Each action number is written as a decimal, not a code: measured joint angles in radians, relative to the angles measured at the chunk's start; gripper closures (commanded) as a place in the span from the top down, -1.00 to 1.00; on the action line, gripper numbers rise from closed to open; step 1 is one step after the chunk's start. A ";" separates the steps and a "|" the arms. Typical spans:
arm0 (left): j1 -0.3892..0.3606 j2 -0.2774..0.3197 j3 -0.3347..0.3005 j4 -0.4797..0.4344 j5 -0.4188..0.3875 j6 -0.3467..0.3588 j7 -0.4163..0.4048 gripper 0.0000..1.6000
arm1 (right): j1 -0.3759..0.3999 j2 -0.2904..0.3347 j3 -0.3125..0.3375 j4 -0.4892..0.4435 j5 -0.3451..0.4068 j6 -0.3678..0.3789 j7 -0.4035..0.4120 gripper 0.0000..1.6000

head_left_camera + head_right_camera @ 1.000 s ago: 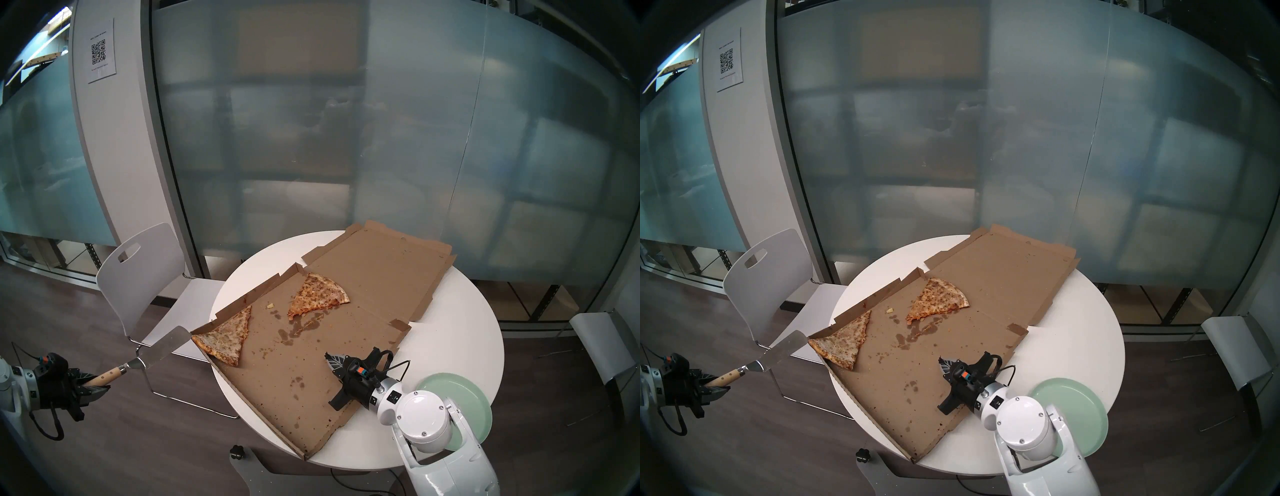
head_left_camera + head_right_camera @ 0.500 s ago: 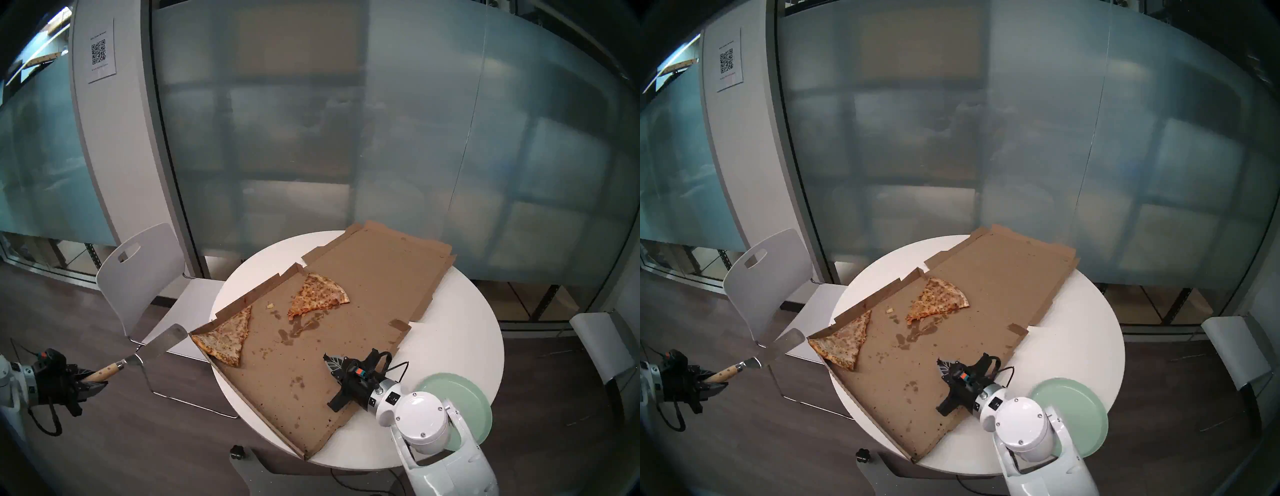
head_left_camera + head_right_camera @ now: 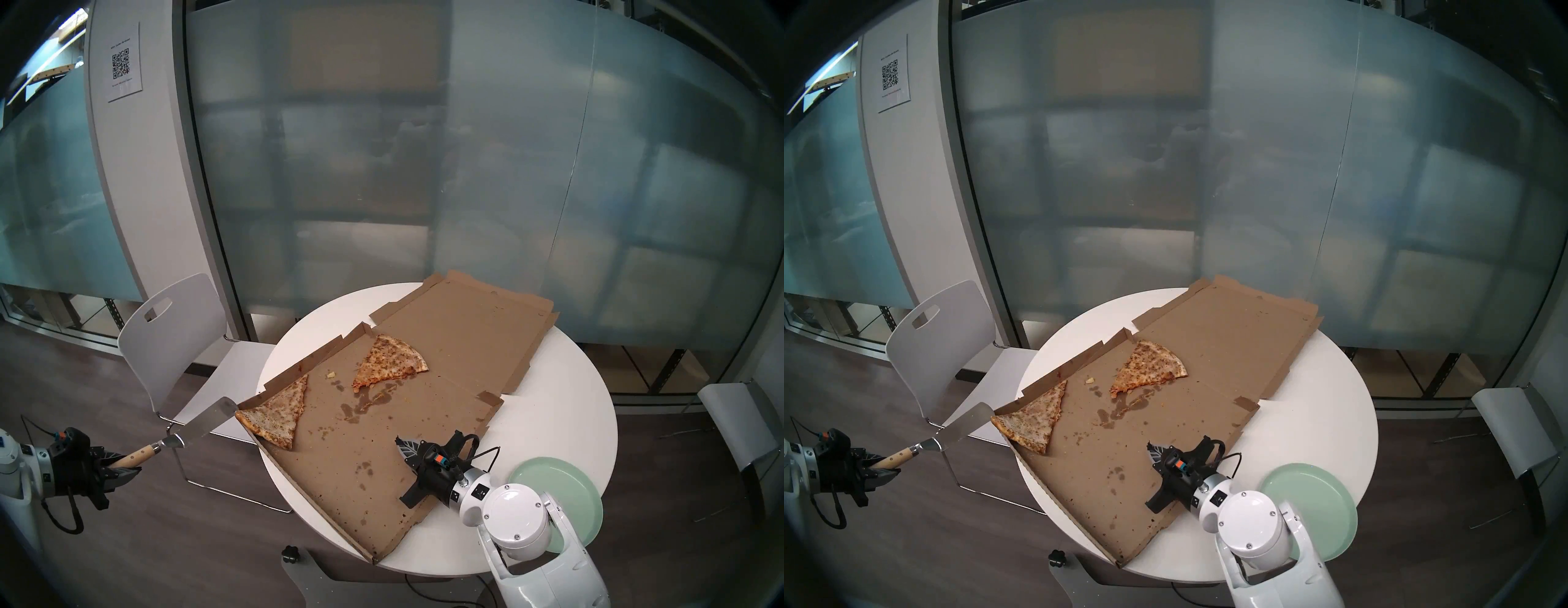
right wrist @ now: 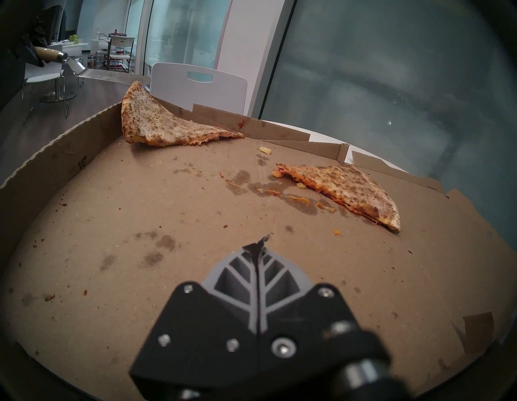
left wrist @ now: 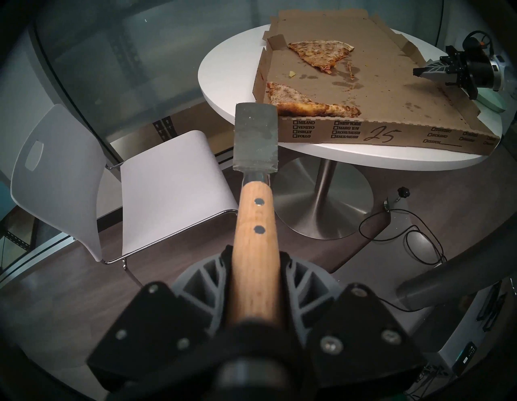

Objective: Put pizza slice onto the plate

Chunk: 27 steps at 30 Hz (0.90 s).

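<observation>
Frosted glass panels enclose the room; a round white table (image 3: 564,407) carries an open cardboard pizza box (image 3: 382,475), and a white chair (image 3: 169,339) stands at its left.

Change since one second ago: the left gripper (image 3: 111,470), clamped on the wooden handle of a metal spatula (image 3: 210,418), has carried the blade toward the box after a brief retreat. The blade tip now sits just beside the box's left corner, where the pizza slice (image 3: 275,414) lies with its crust end riding up on the low box wall. The slice itself has not shifted. In the left wrist view the blade edge reaches the raised crust at about the same height.

Implication: the scooping stroke appears about to begin; the blade probably must pass under the lifted crust without pushing the slice along the wall.

The right gripper (image 3: 403,445) hovers over the box floor, fingers pressed together and empty. The plate (image 3: 568,479) rests at the table's right edge, empty.

Limits of view: whether blade and crust touch cannot be determined. The right arm hides part of the plate. A second, more orange slice (image 3: 390,358) lies farther back.
</observation>
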<state>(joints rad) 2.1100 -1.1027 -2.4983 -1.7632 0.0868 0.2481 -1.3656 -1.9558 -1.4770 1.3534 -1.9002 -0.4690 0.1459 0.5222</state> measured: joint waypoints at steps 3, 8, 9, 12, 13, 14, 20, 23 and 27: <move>-0.004 0.001 0.010 0.003 0.002 0.000 0.005 -1.00 | -0.005 0.000 0.000 -0.001 0.000 0.000 -0.002 -1.00; -0.008 0.002 0.023 0.003 0.004 0.000 0.007 -1.00 | -0.011 0.000 0.000 -0.002 0.001 0.000 -0.005 -1.00; -0.008 0.002 0.025 0.003 0.004 0.000 0.007 -1.00 | -0.012 0.000 0.000 -0.003 0.001 0.000 -0.005 -1.00; -0.009 0.003 0.030 0.003 0.004 0.000 0.003 -1.00 | -0.013 0.000 0.000 -0.004 0.001 0.000 -0.007 -1.00; -0.009 0.003 0.031 0.002 0.004 -0.001 0.002 -1.00 | -0.014 0.000 0.000 -0.005 0.001 0.000 -0.007 -1.00; -0.009 0.003 0.033 0.002 0.004 -0.001 -0.001 -1.00 | -0.014 0.000 0.000 -0.005 0.001 0.000 -0.007 -1.00; -0.008 0.002 0.032 -0.020 0.001 0.006 -0.022 -1.00 | -0.012 -0.001 -0.004 -0.006 0.001 0.000 -0.008 -1.00; -0.008 0.002 0.032 -0.030 0.001 0.012 -0.030 -1.00 | -0.011 -0.001 -0.007 -0.005 0.001 0.000 -0.009 -1.00; -0.004 0.001 0.037 -0.042 0.002 0.017 -0.041 -1.00 | -0.010 -0.001 -0.011 -0.005 0.001 0.000 -0.009 -1.00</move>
<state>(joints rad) 2.1062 -1.1016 -2.4609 -1.8054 0.0885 0.2652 -1.4066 -1.9662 -1.4783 1.3427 -1.9051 -0.4681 0.1462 0.5133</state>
